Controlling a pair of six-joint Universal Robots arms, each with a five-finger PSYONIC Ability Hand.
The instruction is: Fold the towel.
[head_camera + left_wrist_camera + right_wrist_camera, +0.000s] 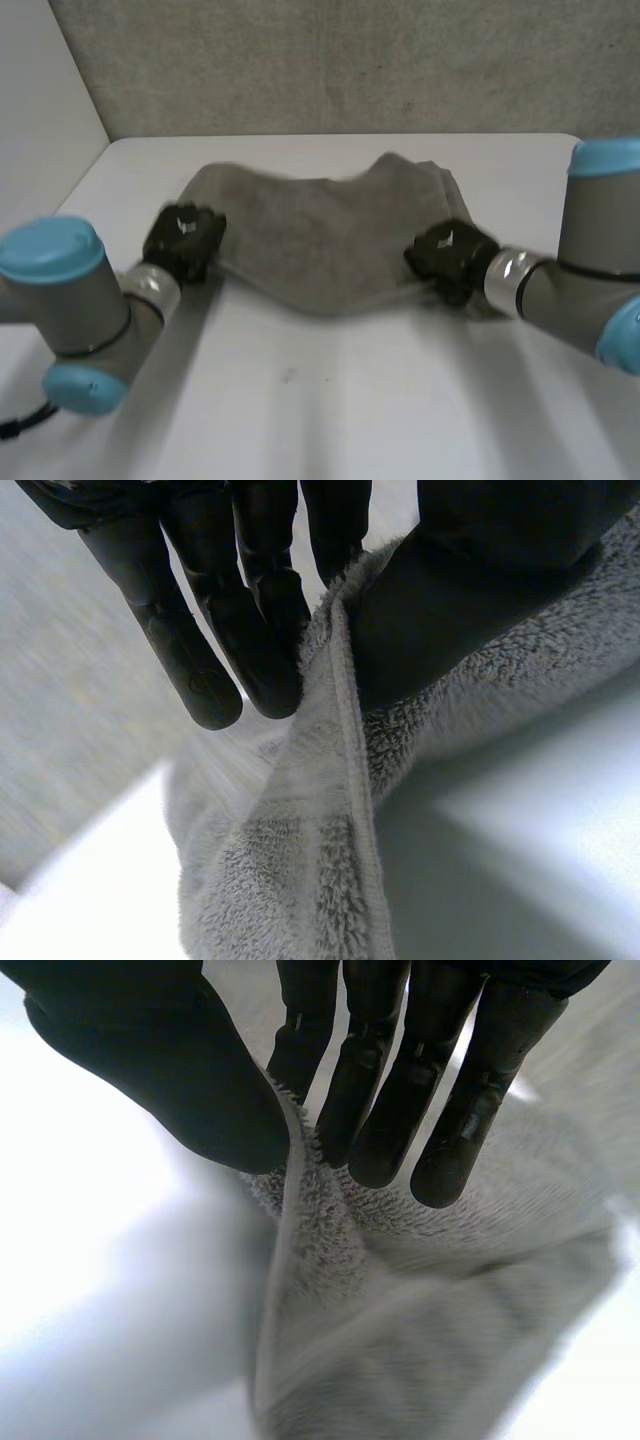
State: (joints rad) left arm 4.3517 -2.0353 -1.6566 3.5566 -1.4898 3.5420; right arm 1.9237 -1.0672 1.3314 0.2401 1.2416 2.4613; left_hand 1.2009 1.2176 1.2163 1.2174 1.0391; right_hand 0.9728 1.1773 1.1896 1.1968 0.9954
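Both sides pinching, thumbs against straight fingers!
There's the left robot hand (183, 238) centre-left of the frame, the right robot hand (448, 256) centre-right, each clamped on the towel (320, 240) edge, forearms reaching in from the frame's sides.

In the head view the left hand (183, 240) and the right hand (450, 258) are covering the near corners of the grey towel (330, 240), whose far edge is blurring. The picture's edges are cutting off the left arm (70, 300) and the right arm (590, 260). In each wrist view the grey towel is running out past the edge.
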